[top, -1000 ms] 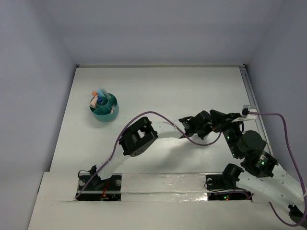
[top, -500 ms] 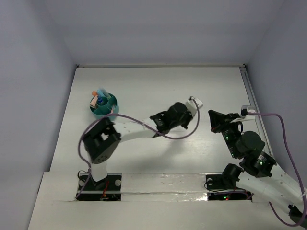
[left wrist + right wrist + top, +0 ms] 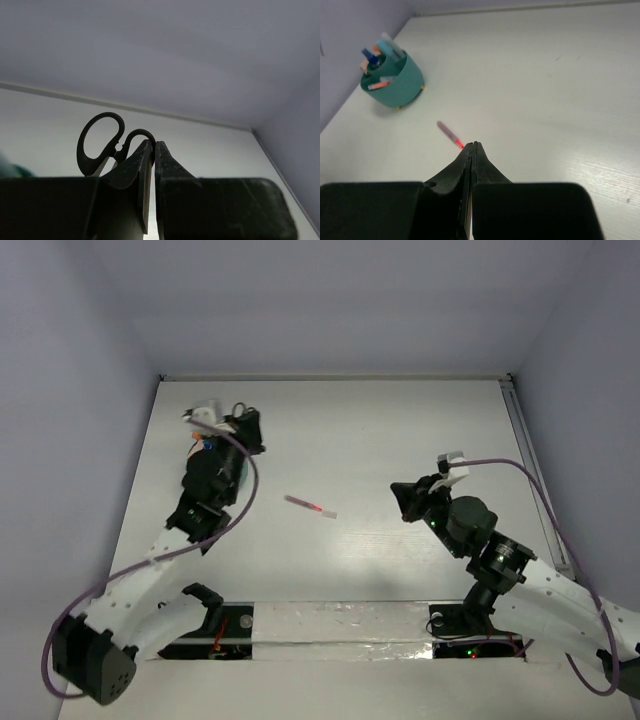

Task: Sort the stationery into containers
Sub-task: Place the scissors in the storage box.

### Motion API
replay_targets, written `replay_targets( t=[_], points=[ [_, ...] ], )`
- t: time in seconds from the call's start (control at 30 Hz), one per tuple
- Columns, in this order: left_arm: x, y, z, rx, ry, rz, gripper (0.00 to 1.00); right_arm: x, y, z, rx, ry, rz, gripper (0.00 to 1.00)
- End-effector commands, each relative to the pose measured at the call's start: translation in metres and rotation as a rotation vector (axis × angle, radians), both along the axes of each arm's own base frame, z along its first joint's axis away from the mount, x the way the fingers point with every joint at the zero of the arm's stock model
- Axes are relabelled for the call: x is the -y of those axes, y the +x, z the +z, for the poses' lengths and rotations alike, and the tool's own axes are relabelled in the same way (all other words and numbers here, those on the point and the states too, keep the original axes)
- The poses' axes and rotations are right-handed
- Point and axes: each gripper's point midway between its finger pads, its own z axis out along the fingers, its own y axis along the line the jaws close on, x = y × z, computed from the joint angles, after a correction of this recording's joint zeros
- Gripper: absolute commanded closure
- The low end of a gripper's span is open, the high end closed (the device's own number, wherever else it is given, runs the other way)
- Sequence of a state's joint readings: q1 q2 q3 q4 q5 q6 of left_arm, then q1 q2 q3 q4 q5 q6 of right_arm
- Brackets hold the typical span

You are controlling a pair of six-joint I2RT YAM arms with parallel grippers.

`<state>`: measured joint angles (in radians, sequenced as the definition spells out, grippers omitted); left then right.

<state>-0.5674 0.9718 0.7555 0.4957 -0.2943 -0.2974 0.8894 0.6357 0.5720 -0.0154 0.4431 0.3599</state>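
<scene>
Left gripper [image 3: 152,149] swung above pot [image 3: 395,82], clamping scissors [image 3: 120,148]

We look at a white table [image 3: 400,430] with a faint streaked grain towards its near side. It is boxed in on three sides by plain pale lilac-grey walls: a back wall [image 3: 330,300], a left wall [image 3: 60,440] and a right wall [image 3: 590,360]. A thin metal rail [image 3: 521,430] runs along the table's right edge, at the foot of the right wall. Across the near edge we see a glossy white strip [image 3: 340,618]. In the left wrist view, tabletop and wall meet at a pale seam [image 3: 190,119].
</scene>
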Motion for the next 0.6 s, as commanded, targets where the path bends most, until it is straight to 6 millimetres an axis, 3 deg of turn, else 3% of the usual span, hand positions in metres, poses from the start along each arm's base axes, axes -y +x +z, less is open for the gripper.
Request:
replay_targets(
  t=[0.0, 0.1, 0.23, 0.33, 0.57],
  points=[
    [-0.071, -0.010, 0.001, 0.000, -0.145, 0.227, 1.00, -0.019, -0.004, 0.010, 0.030, 0.056, 0.088, 1.00],
    [-0.112, -0.012, -0.014, -0.021, -0.161, 0.352, 1.00, -0.023, -0.006, 0.008, 0.026, 0.060, 0.111, 1.00],
    [-0.144, -0.004, -0.029, 0.004, -0.184, 0.467, 1.00, -0.028, -0.009, 0.006, 0.023, 0.069, 0.140, 0.99],
    [-0.159, 0.010, -0.040, 0.015, -0.216, 0.495, 1.00, -0.030, -0.010, 0.005, 0.019, 0.069, 0.154, 0.99],
    [-0.159, 0.031, -0.046, 0.029, -0.227, 0.460, 1.00, -0.033, -0.008, -0.004, 0.002, 0.055, 0.153, 0.99]
  ],
)
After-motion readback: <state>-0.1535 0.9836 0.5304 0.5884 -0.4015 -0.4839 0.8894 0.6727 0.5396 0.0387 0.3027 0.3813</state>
